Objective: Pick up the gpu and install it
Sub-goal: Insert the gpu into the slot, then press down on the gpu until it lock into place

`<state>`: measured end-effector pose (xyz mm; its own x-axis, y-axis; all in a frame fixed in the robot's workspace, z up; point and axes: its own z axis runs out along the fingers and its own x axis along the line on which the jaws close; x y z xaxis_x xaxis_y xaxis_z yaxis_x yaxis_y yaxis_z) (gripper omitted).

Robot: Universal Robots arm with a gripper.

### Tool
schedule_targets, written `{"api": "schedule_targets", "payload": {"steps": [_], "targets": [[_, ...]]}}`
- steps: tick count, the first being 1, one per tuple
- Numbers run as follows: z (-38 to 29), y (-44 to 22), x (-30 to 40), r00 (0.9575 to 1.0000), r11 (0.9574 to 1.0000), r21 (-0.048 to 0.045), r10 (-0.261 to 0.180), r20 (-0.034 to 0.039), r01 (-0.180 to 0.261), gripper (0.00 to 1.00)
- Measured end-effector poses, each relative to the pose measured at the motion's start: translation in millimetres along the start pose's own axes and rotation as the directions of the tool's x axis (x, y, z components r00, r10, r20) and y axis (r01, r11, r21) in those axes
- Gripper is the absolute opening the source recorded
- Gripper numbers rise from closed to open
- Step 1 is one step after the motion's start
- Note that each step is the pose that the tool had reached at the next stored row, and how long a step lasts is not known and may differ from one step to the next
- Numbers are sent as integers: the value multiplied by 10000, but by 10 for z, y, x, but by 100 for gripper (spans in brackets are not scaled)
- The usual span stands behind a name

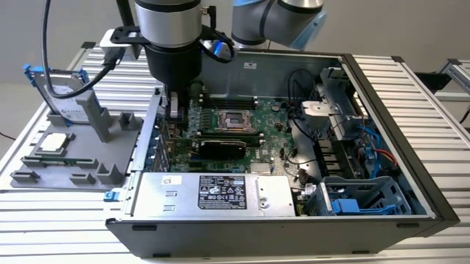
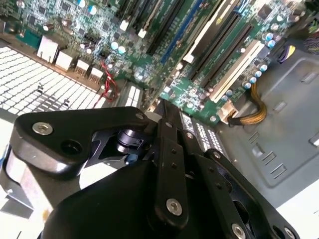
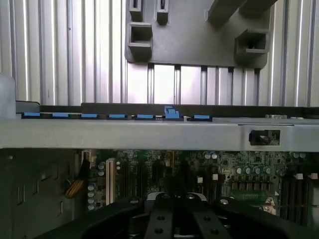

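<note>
**Status.** In the exterior view the gripper (image 1: 176, 109) hangs inside the open computer case (image 1: 411, 181), close to the case's wall on the exterior view's left and above the motherboard (image 1: 272, 132). It is clenched shut, and nothing can be seen in its grasp.

**Location of the part.** The gpu (image 1: 222, 147) is inside the case. It shows as a dark, flat card set on the motherboard, just nearer than the processor socket (image 1: 236, 118). It lies to the exterior view's right of the gripper and apart from it. It appears to sit in an expansion slot, so the installation is judged largely complete. Full seating cannot be confirmed.

**Surroundings.** The grey parts tray (image 1: 44, 165) lies outside the case on the exterior view's left. It carries the hard drive (image 1: 63, 96) with blue rails. In the second wrist view, empty slots (image 2: 234, 59) and a bundle of yellow cables (image 2: 256, 107) lie beyond the gripper's tip.

**Procedure notes.**
- Check that the card's long edge lies level along its slot, with neither end raised.
- Apply any seating force straight down onto the card's upper edge, never sideways.
- Keep the tool clear of the case wall and the cables.
</note>
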<state>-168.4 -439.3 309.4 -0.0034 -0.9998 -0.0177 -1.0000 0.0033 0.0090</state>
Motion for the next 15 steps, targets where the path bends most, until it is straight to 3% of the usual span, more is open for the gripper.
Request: {"api": "schedule_targets", "payload": {"steps": [5,15], "targets": [[-27,-141,-1,10000,10000,-1,0,55,0,0],[-32,-518,-3,10000,10000,-20,-1,79,1,0]]}}
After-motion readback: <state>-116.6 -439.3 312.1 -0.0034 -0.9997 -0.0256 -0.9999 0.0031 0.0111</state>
